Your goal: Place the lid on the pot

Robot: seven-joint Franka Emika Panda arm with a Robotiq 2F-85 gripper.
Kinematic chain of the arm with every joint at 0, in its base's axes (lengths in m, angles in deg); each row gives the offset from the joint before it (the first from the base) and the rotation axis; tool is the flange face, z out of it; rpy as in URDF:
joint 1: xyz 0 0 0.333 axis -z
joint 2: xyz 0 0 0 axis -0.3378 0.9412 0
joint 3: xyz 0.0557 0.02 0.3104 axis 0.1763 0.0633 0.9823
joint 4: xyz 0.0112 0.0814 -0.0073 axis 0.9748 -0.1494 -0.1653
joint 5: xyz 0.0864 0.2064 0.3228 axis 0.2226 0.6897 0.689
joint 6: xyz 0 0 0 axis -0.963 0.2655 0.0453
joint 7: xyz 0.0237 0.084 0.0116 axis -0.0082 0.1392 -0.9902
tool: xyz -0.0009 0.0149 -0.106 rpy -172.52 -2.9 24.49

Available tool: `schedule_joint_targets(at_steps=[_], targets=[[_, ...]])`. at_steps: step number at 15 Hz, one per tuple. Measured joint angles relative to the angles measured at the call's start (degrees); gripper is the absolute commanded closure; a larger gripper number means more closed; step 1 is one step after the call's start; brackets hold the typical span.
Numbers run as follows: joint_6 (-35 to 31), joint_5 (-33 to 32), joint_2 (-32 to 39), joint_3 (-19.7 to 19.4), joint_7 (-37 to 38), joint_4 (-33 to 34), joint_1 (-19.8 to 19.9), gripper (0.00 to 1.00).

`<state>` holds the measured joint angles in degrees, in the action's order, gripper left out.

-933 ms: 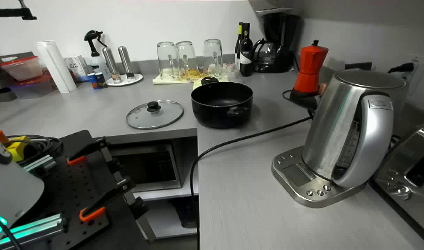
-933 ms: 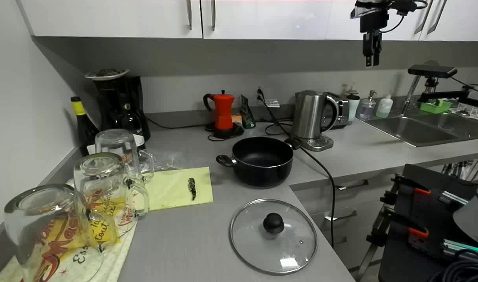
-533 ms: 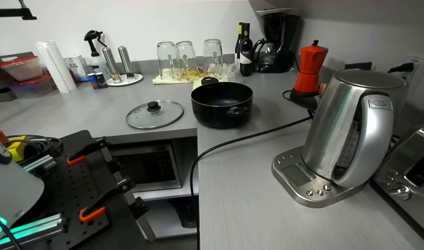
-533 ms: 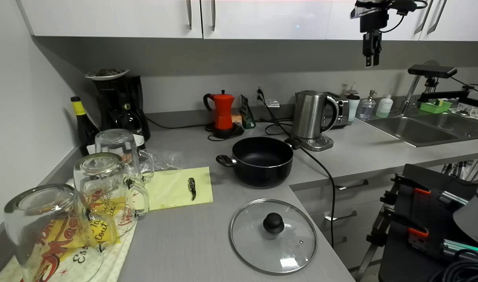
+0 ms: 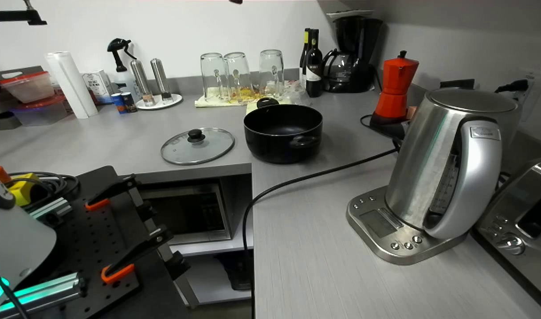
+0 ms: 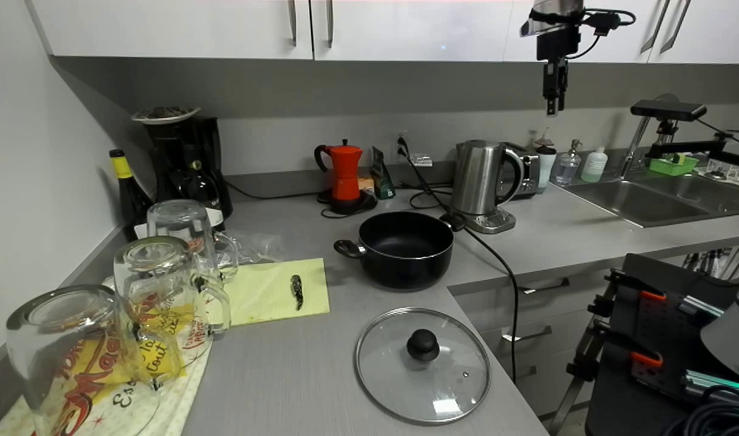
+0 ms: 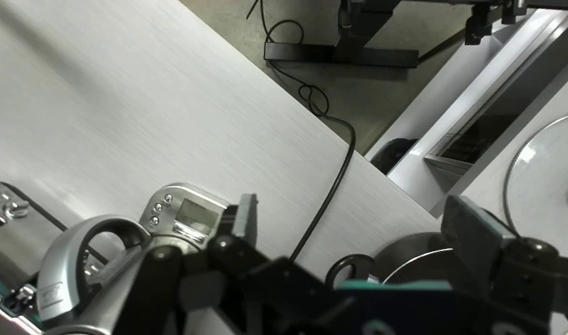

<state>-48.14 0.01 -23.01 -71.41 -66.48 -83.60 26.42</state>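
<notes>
The lid (image 5: 197, 148), a clear glass disc with a black knob, lies flat on the counter beside the pot, knob up; it also shows in an exterior view (image 6: 423, 375) and at the right edge of the wrist view (image 7: 544, 172). The black pot (image 5: 275, 148) stands upright and uncovered, also in an exterior view (image 6: 406, 266). In the wrist view the pot (image 7: 405, 249) is partly hidden behind my right finger. My gripper (image 7: 354, 218) is open and empty, its fingers wide apart. In an exterior view the gripper (image 6: 553, 112) hangs high above the counter, pointing down.
The steel kettle (image 5: 430, 177) and red moka pot (image 5: 394, 84) stand near the pot. A black cord (image 5: 297, 179) crosses the counter by the pot. Upturned glass mugs (image 6: 157, 284) stand on a cloth. A yellow cloth (image 6: 266, 297) lies beside the pot. The counter has an inner corner edge (image 5: 252, 165).
In an exterior view the gripper has moved a little left and down. A dark tip has appeared at the top edge of an exterior view. The lid and pot have not moved.
</notes>
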Motion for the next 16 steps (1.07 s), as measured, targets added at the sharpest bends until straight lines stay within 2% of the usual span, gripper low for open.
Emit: schedule_joint_targets(at_steps=[8, 16], targets=[[-12.6, 0.0, 6.6, 7.9, -0.3, -2.5, -6.7, 0.00], [-19.3, -1.2, 17.7, 13.4, -5.4, 2.1, -10.8, 0.00]])
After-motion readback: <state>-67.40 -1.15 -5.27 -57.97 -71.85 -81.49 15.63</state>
